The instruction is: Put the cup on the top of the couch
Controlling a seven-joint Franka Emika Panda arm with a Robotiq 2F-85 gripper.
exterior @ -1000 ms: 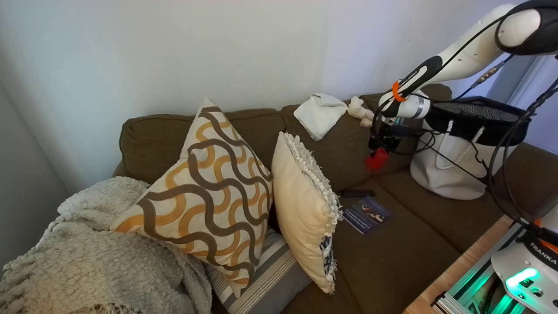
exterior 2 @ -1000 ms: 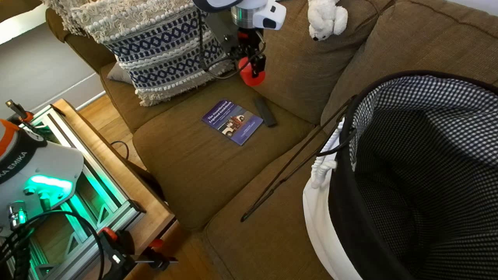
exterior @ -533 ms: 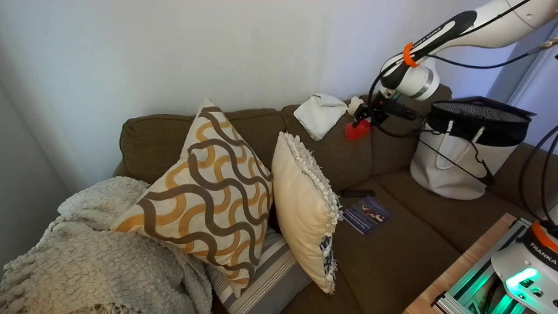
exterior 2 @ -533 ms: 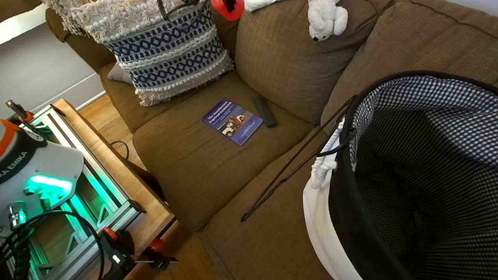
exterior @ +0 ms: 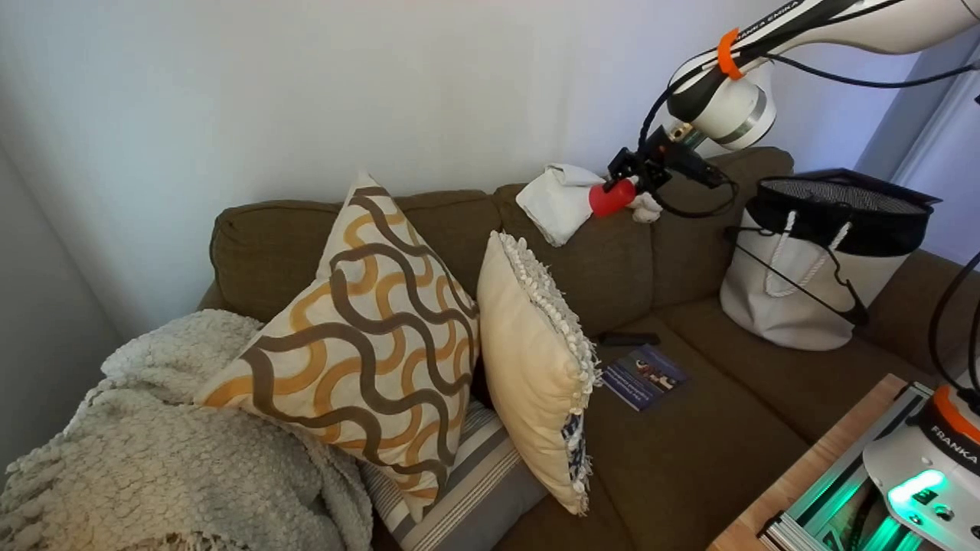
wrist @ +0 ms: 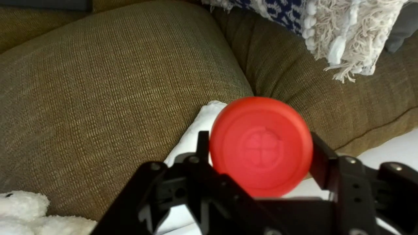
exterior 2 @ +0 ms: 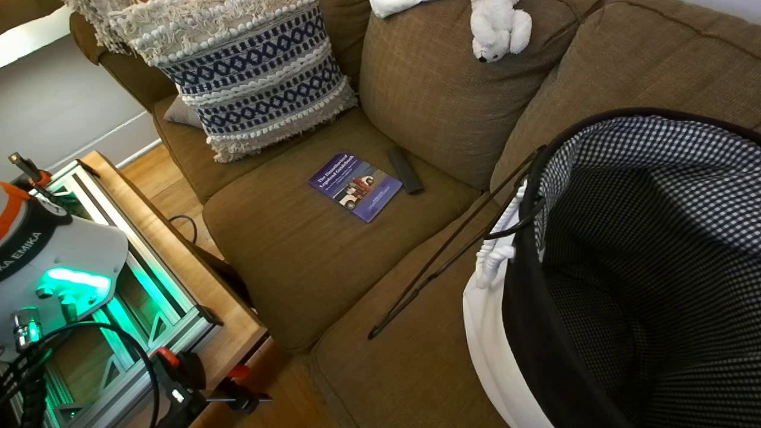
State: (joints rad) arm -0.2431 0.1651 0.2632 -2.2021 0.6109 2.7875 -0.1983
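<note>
red cup point(exterior: 612, 199): tilted, upper right in an exterior view;
gripper point(wrist: 260, 147): jaws partway apart, snug on the cup's sides;
couch point(exterior: 612, 283): spans mid-frame; can't tell if cup's touching

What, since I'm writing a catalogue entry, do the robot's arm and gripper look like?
The arm is white with black sections, Franka Emika lettering, an orange band and black cables; its white base glows green. The gripper is black, with angular, jointed fingers and small metallic screws.
</note>
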